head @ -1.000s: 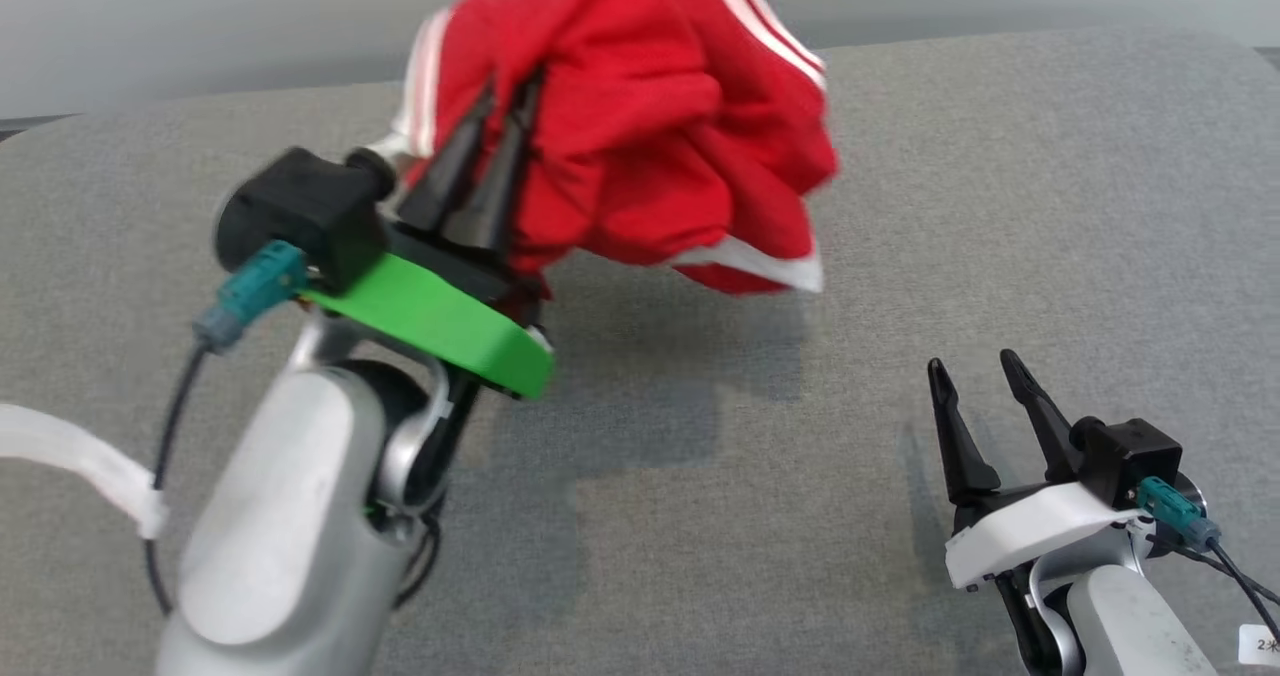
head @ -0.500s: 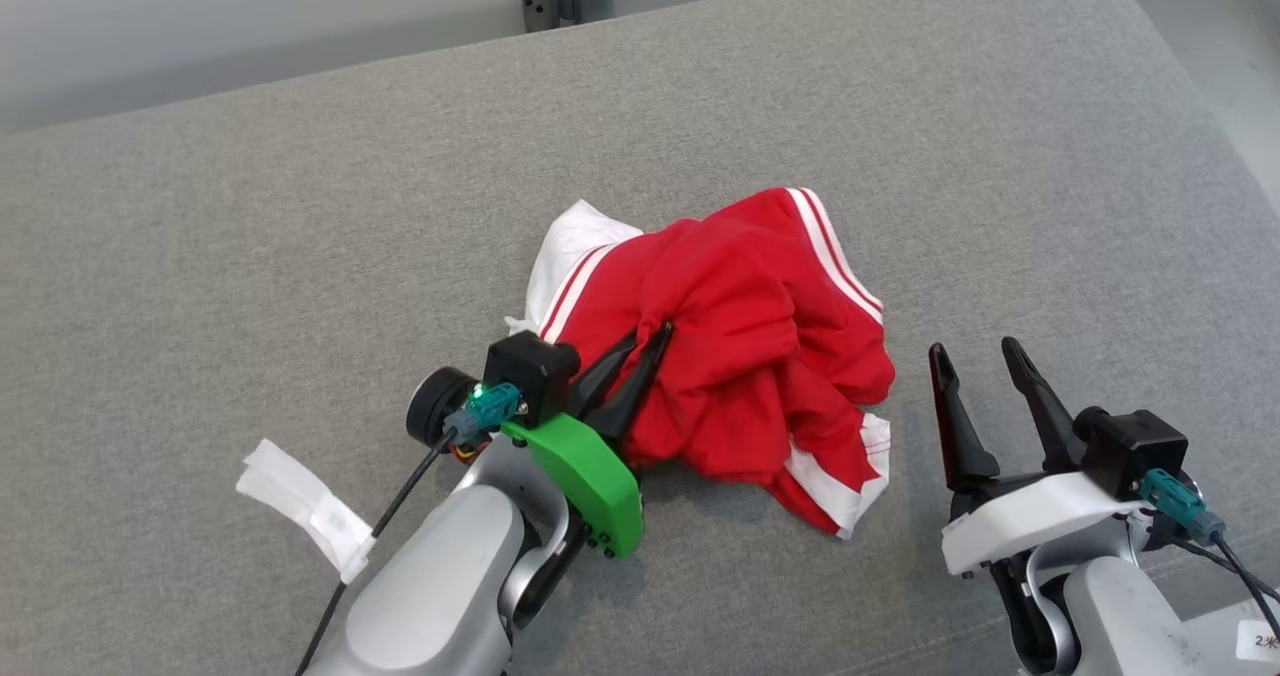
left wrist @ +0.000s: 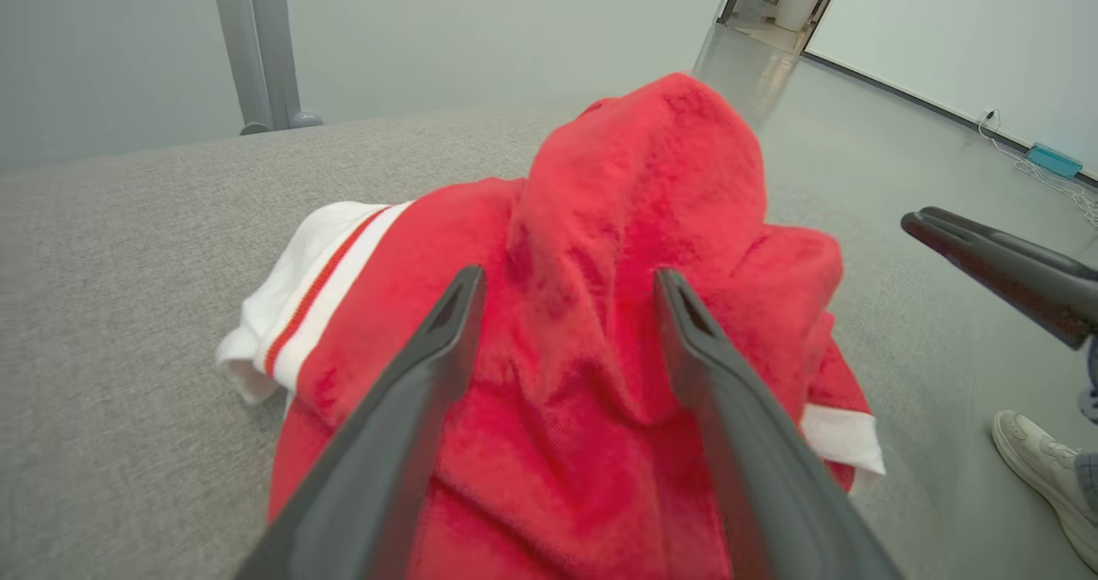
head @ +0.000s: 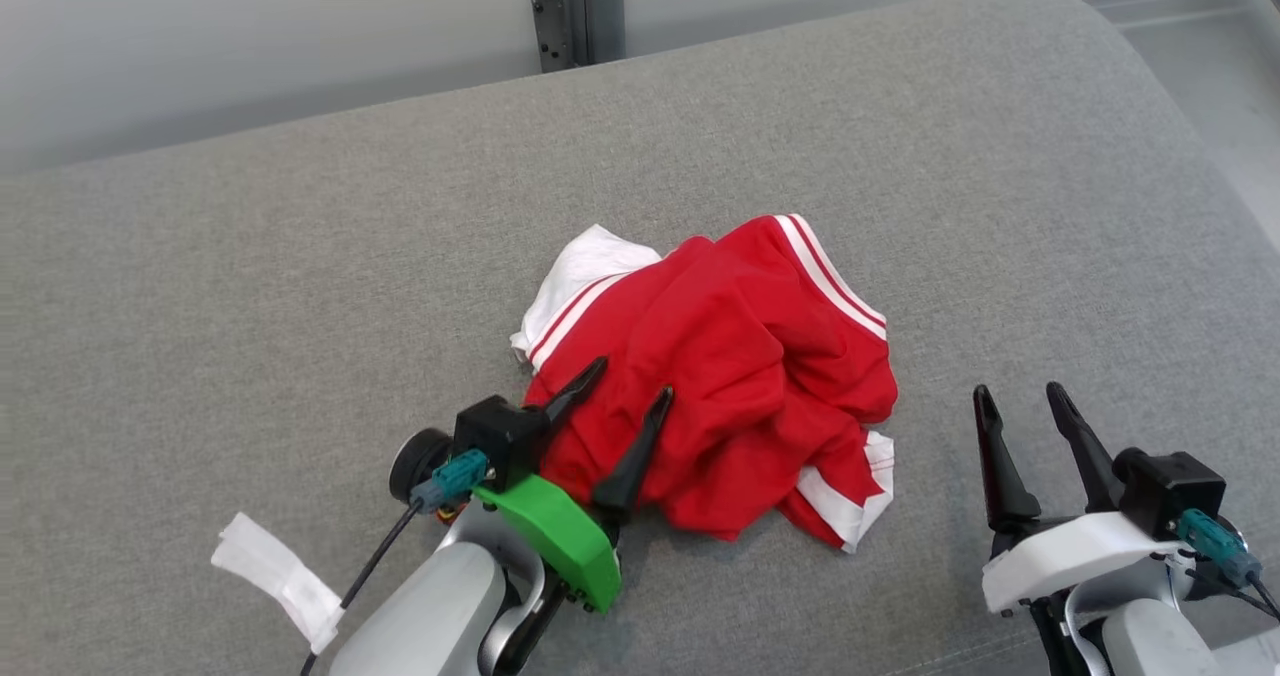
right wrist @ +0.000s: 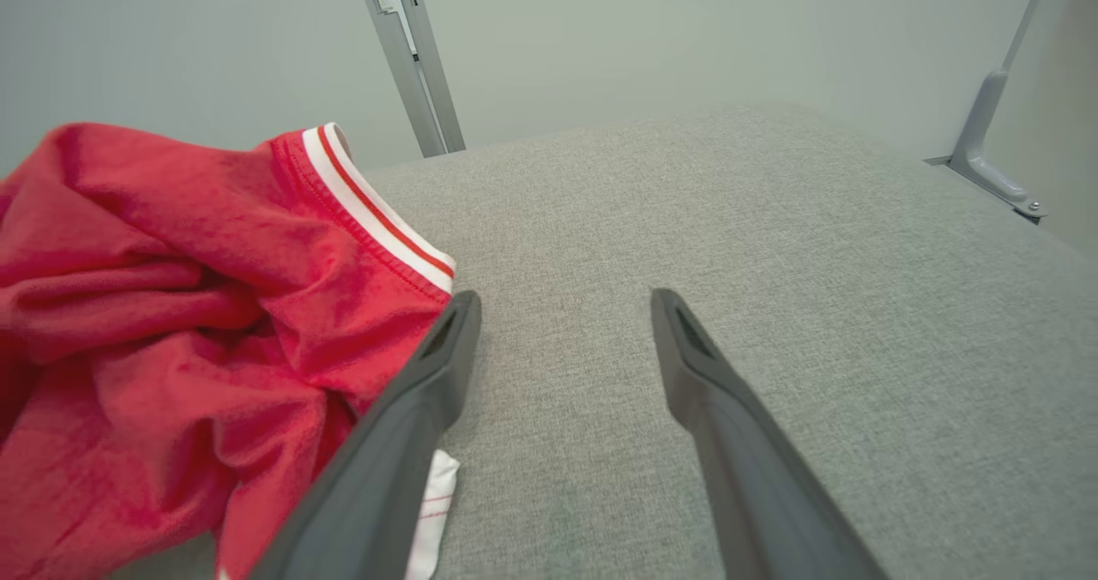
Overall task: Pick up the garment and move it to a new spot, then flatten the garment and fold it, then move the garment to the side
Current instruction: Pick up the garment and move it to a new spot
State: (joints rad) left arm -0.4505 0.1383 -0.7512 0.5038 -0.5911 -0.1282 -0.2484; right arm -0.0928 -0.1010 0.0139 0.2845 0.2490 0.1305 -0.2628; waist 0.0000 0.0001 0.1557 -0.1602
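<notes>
Garment (head: 740, 356) lies crumpled beneath parted left fingers (head: 632, 461); right fingers (head: 997, 461) parted beside it

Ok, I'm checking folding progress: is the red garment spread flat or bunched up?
Bunched up. The garment lies in a crumpled heap on the grey surface, deeply creased and folded over itself.

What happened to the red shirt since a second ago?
The left gripper brought the red garment down from mid-air onto the grey surface, then opened and let it go. The garment now lies crumpled there. The right gripper stayed open and idle beside the garment.
</notes>
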